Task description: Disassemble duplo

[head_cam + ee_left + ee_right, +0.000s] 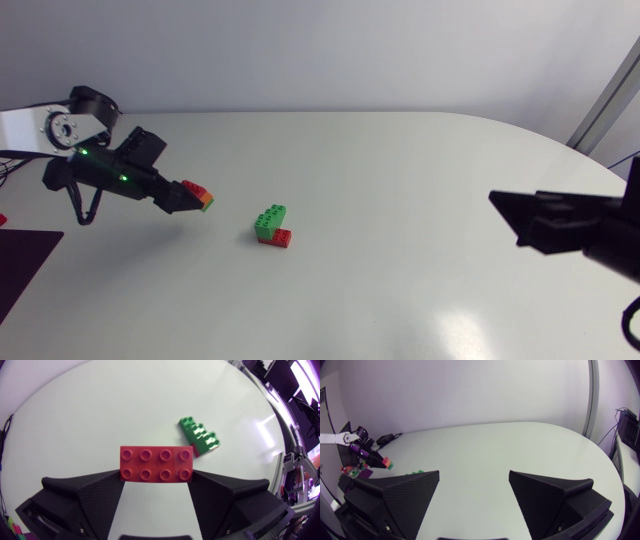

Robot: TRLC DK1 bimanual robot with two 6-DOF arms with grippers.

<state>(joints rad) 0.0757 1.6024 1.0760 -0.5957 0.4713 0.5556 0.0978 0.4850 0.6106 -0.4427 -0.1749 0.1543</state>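
Left pincer point(156, 474): grips red brick point(156, 463) crosswise
Green stack point(200, 437): on desk ahead, slightly off-axis
Right pincer point(474, 482): gaping, empty, far off

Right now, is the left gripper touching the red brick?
Touching. Left wrist view: the left gripper holds the red brick, a finger against each end.
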